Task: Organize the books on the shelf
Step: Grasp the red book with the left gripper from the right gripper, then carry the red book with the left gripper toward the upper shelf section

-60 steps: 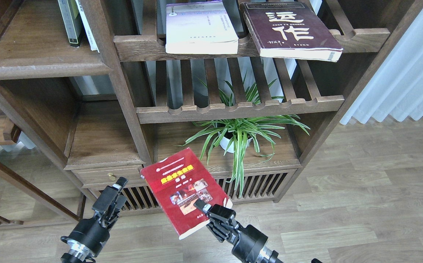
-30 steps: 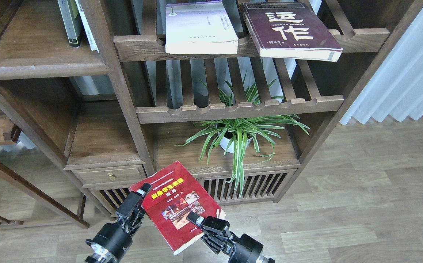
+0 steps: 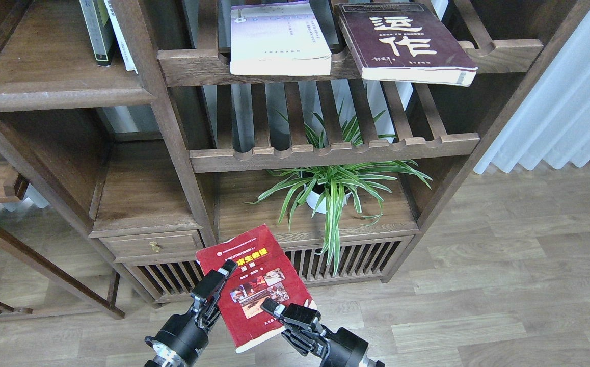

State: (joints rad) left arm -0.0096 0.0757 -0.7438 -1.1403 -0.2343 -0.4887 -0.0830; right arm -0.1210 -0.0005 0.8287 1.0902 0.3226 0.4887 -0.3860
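Here, red book (image 3: 257, 285) held low before the bookcase, pinched at its near edge by right claw (image 3: 274, 312); left claw (image 3: 219, 283) clamped on its left edge. Lavender book (image 3: 278, 38) and maroon book (image 3: 404, 42) flat on the upper slatted rack (image 3: 504, 50). Risk: twisting or slipping if pulled unevenly.

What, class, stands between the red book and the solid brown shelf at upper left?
Nothing visible blocks it. The red book, held low by the right claw with the left claw at its edge, has open air up to the shelf; standing books occupy only its back.
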